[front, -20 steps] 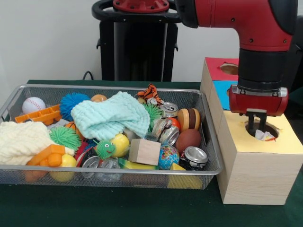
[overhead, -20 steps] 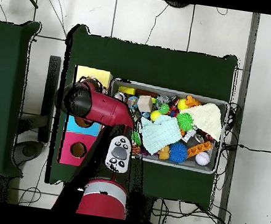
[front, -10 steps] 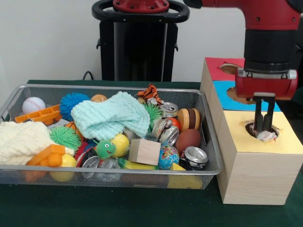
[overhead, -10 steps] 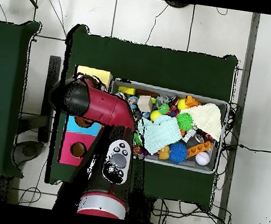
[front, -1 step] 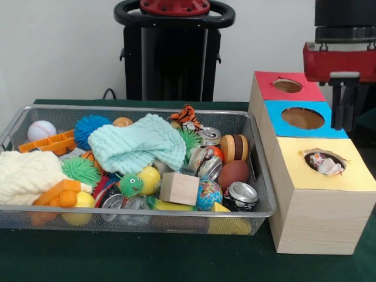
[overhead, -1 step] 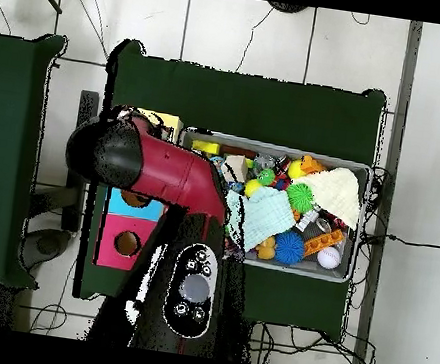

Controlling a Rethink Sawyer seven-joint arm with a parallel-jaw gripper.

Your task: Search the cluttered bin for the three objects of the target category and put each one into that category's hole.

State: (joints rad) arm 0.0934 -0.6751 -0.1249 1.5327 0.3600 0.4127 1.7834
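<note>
My gripper (front, -1 step: 345,126) hangs above and behind the yellow-topped box (front, -1 step: 352,176), over the right end of the blue-topped box (front, -1 step: 281,123). Its dark fingers (front, -1 step: 338,108) stand slightly apart, open, with nothing between them. A crumpled white item (front, -1 step: 325,164) lies in the yellow box's round hole. The wire bin (front, -1 step: 261,176) to the left is heaped with toys, among them crushed cans (front, -1 step: 242,194), a wooden block (front, -1 step: 179,188), a mint cloth (front, -1 step: 138,144) and a baseball (front, -1 step: 41,130). In the overhead view the red arm (overhead, -1 step: 156,166) hides the gripper and most of the boxes.
A red-topped box (front, -1 step: 267,88) with its own hole stands behind the blue one. The black pedestal (front, -1 step: 170,56) rises behind the bin. The bin (overhead, -1 step: 363,172) shows right of the yellow box (overhead, -1 step: 164,122) on the green tablecloth (overhead, -1 step: 275,107) in the overhead view.
The gripper has risen out of the yellow box's hole and shifted right and back, leaving the crumpled white item in the hole.
</note>
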